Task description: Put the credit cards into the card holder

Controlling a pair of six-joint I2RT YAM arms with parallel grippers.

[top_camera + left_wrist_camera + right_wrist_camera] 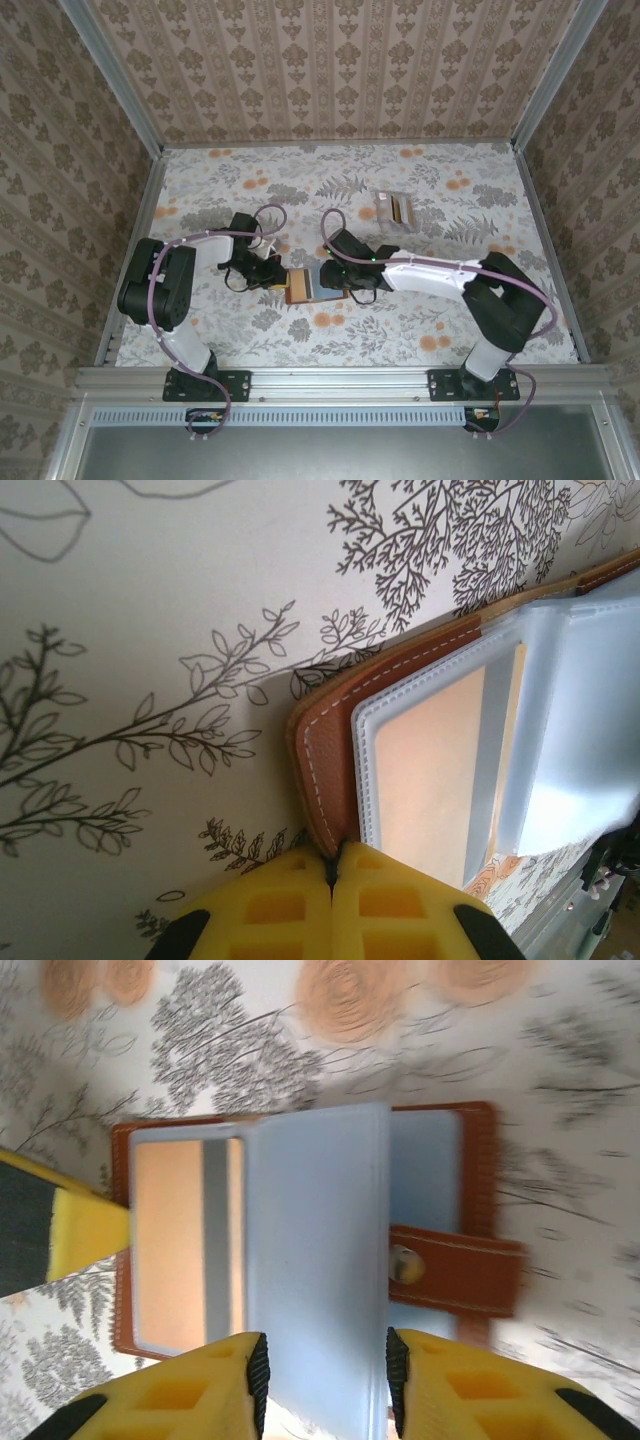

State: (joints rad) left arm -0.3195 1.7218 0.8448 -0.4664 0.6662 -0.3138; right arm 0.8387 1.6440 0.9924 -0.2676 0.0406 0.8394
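The reddish-brown card holder (300, 286) lies open on the table between the two arms. My left gripper (335, 858) is shut on the leather edge of the holder (325, 750); its yellow finger (85, 1235) shows at that edge. A tan card (170, 1240) sits in a clear sleeve inside. A bluish plastic sleeve (315, 1260) lies over the middle of the holder (480, 1160), next to the closing tab (460, 1270). My right gripper (325, 1360) stands over the bluish sleeve's near end, jaws apart, one pad at each long edge. More credit cards (393, 210) lie farther back.
Patterned walls close in the table on three sides, with metal rails (150, 200) along the left and right edges. The floral tabletop (450, 330) stretches to the right of the holder.
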